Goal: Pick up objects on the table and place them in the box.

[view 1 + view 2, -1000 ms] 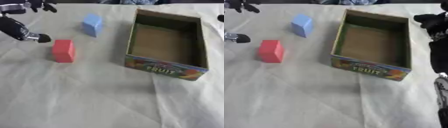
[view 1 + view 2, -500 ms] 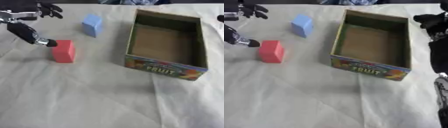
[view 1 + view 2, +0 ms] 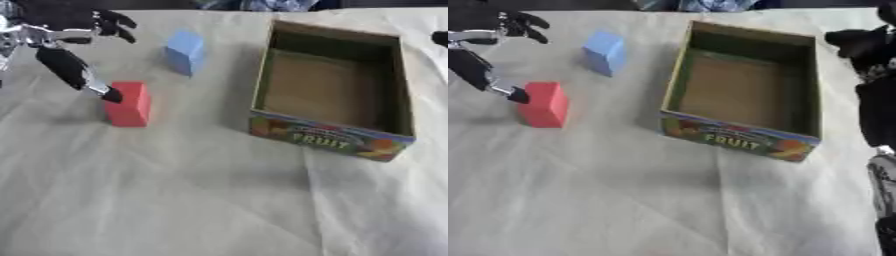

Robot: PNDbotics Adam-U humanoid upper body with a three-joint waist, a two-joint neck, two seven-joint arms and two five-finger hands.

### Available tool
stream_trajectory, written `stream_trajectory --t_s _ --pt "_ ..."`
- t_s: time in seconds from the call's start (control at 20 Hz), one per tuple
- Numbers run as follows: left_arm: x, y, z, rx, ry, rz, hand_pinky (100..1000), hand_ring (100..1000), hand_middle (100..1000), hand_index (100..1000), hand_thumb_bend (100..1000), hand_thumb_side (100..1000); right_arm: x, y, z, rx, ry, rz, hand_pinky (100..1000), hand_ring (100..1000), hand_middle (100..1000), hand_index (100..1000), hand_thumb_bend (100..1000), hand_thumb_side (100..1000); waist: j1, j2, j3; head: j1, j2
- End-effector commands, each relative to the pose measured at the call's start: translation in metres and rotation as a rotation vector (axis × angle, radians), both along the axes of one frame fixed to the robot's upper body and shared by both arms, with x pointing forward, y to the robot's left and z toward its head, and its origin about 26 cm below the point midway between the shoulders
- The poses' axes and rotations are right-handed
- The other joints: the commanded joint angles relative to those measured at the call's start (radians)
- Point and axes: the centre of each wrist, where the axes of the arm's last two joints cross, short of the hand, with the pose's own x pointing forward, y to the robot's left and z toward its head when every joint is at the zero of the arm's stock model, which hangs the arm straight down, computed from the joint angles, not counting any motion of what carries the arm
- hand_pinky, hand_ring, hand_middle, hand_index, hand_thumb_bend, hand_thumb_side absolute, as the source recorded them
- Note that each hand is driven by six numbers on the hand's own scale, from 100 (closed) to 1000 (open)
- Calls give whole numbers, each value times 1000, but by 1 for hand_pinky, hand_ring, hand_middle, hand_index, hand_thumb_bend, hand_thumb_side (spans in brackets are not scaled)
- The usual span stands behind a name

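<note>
A red block (image 3: 129, 104) stands upright on the cloth at the left. Behind it and to its right is a light blue block (image 3: 185, 51). The open cardboard fruit box (image 3: 328, 138) lies at the right, with nothing inside. My left hand (image 3: 66, 67) comes in from the upper left and is open. Its thumb tip hovers above the red block's upper left edge, and its fingers spread out far above the block. My right hand (image 3: 866, 47) shows as a dark shape at the right edge, beside the box's far right corner.
A wrinkled white cloth (image 3: 192, 200) covers the table. The box's tall walls rise just right of the two blocks. Dark and blue things lie along the far edge (image 3: 254, 4).
My left hand has moved right and down towards the red block, and its thumb tip has come nearer the block but is still apart from it. Blocks, box and right hand have stayed put.
</note>
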Motion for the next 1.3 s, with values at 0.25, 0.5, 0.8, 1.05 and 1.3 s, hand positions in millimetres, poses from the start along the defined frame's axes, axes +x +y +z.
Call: stream_trajectory --t_s 0.25,0.5,0.8,1.05,1.3 --pt "5 3 6 377 64 -85 820 914 1000 956 727 722 -3 -2 9 -22 -19 2 836 743 557 889 471 958 5 -24 -2 8 -4" --pt "11 3 -5 399 65 -99 817 911 1000 960 669 670 -2 -1 9 -21 -18 3 836 743 557 889 470 958 4 -22 -4 11 -4" --pt "16 -1 -13 391 89 -129 808 900 1000 970 614 643 -2 0 10 -16 -17 4 836 743 554 889 470 956 3 -19 -9 14 -8" --pt "21 -3 -22 371 143 -143 792 888 1000 947 559 685 -2 0 10 -12 -13 4 836 743 553 890 468 955 5 -18 -14 17 -9" --pt "23 -3 -27 361 199 -143 782 881 1000 930 541 706 -2 0 10 -12 -7 -1 836 743 553 892 467 954 9 -17 -16 19 -9"
